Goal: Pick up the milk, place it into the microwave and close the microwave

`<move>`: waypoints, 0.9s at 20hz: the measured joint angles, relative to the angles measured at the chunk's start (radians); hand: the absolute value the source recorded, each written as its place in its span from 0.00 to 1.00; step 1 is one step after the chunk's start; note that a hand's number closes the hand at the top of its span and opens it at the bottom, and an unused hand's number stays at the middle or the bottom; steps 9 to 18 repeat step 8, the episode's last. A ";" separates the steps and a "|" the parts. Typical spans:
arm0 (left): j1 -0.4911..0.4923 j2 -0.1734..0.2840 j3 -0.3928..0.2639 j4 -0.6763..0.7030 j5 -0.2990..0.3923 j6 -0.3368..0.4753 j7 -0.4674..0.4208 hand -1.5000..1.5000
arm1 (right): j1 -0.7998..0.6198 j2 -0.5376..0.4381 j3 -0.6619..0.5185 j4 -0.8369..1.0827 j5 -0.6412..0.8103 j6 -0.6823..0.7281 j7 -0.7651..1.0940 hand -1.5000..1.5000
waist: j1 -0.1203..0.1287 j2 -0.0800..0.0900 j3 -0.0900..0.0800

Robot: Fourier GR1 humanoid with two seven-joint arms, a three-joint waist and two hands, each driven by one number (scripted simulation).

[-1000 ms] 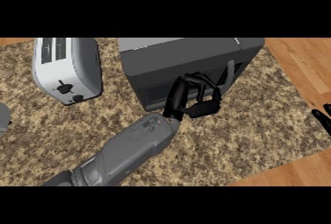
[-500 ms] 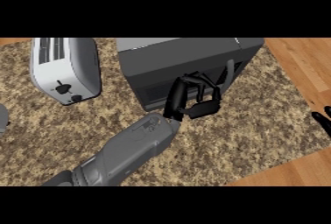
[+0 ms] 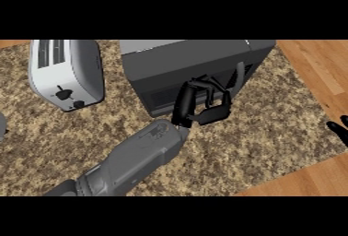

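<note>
Left hand (image 3: 200, 103) sits against the front face of the microwave (image 3: 194, 64), its grey forearm running in from the near left. The fingers are curled over at the top and hold nothing I can make out — so it reads as a hand bent to press or hook the door rather than one carrying a load. The door looks shut or close to it, with its vertical handle (image 3: 239, 73) just right of the fingers; I judge the closing step is the one in hand. No milk shows anywhere on the speckled counter (image 3: 272, 124), so it is most likely already inside the microwave, though that is hidden. Right hand (image 3: 338, 130) rests at the far right edge, only dark fingertips visible. A toaster (image 3: 66, 71) stands left of the microwave, well clear.
</note>
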 measured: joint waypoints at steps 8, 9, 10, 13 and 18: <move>-0.002 0.000 -0.007 0.005 0.030 0.012 -0.047 1.00 | -0.001 -0.016 0.002 -0.014 -0.026 0.007 0.011 0.00 | -0.006 0.004 0.001; -0.002 0.000 -0.007 0.005 0.030 0.012 -0.047 1.00 | -0.001 -0.016 0.002 -0.014 -0.026 0.007 0.011 0.00 | -0.006 0.004 0.001; -0.002 0.000 -0.007 0.005 0.030 0.012 -0.047 1.00 | -0.001 -0.016 0.002 -0.014 -0.026 0.007 0.011 0.00 | -0.006 0.004 0.001; -0.002 0.000 -0.007 0.005 0.030 0.012 -0.047 1.00 | -0.001 -0.016 0.002 -0.014 -0.026 0.007 0.011 0.00 | -0.006 0.004 0.001; -0.002 0.000 -0.007 0.005 0.030 0.012 -0.047 1.00 | -0.001 -0.016 0.002 -0.014 -0.026 0.007 0.011 0.00 | -0.006 0.004 0.001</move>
